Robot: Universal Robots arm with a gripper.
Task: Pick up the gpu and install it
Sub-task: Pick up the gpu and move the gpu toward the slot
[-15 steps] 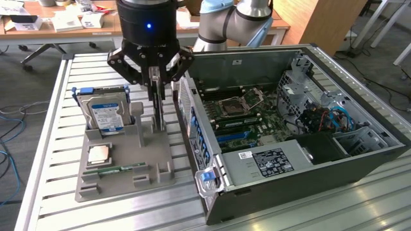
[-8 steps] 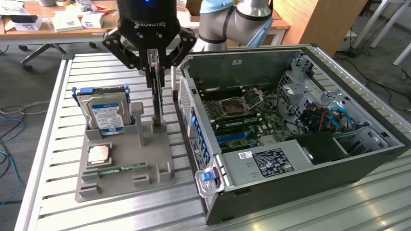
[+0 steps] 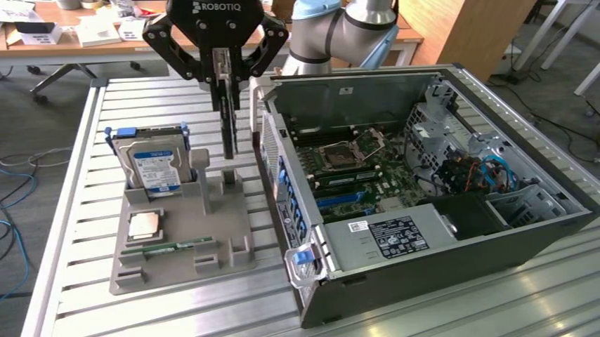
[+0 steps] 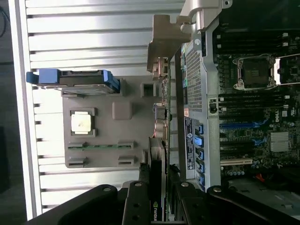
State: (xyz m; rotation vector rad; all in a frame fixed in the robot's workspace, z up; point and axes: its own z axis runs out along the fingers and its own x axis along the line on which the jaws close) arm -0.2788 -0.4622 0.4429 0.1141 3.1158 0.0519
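Closest to the wrist camera, the claw (image 4: 157, 190) is pinching the gpu (image 4: 157, 164) by its top edge, one finger on each flat face. From the exterior view I see the claw (image 3: 225, 70) holding the gpu (image 3: 227, 119) upright and edge-on, hanging straight down. Its lower end sits at the back of the grey holder (image 3: 225, 246), and I cannot tell whether the two touch. The card hangs just beside the open computer case (image 3: 422, 246), on the exterior view's left of it. Inside the case the motherboard (image 3: 356, 168) lies exposed. On the holder, a blue-railed hard drive (image 3: 154, 165) stands upright, with a processor chip (image 3: 143, 225) lying flat and a RAM stick (image 3: 168, 247) standing on its long edge in front of it. Everything rests on the slatted metal counter (image 3: 140, 98).
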